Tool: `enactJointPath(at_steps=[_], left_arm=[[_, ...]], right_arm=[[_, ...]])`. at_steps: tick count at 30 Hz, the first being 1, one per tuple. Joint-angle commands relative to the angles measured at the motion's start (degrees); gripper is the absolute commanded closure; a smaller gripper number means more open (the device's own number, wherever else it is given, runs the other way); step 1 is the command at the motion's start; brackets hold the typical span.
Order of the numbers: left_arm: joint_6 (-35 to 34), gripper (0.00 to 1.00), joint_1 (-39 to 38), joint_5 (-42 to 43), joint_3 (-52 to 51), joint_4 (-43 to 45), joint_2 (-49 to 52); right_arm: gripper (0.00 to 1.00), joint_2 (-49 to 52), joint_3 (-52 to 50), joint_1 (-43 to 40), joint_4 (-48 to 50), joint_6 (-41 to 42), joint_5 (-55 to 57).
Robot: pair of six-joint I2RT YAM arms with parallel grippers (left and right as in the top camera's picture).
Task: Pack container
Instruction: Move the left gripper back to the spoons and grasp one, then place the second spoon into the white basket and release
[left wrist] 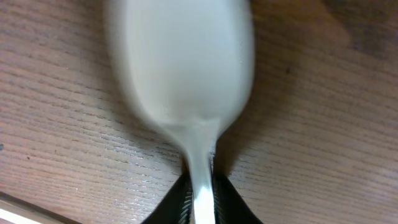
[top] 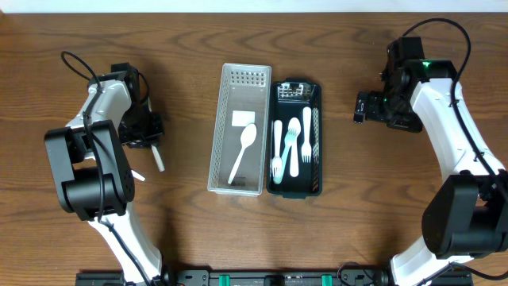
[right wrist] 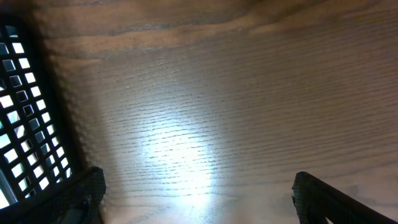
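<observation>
Left fingers (left wrist: 231,202) clamped on the thin handle of a white plastic spoon (left wrist: 186,74), well left of the clear perforated plastic tray (top: 246,78); right fingers (right wrist: 84,194) spread, empty. Could swivel in so narrow a pinch and drop short mid-carry.

There are two baskets, a white basket (top: 216,135) and a black basket (top: 319,147). I count two white spoons, the first spoon (top: 243,151) and the second spoon (left wrist: 186,74), and probably three white forks (top: 292,141), which overlap.
</observation>
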Motion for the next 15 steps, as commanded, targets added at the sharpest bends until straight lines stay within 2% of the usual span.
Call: enactJointPath(at_steps=[1,8,15], left_arm=[[0.3,0.90,0.3,-0.2,-1.0,0.1,0.4],[0.0,0.94,0.2,-0.2,-0.4,-0.7,0.3],[0.0,0.94,-2.9,-0.2,4.0,-6.4,-4.1]], right_arm=[[0.01,0.5,-0.3,0.4,0.0,-1.2,-0.1],[0.01,0.5,-0.3,0.4,0.0,-1.1,-0.1],[0.01,0.5,-0.3,0.4,0.3,-1.1,-0.1]])
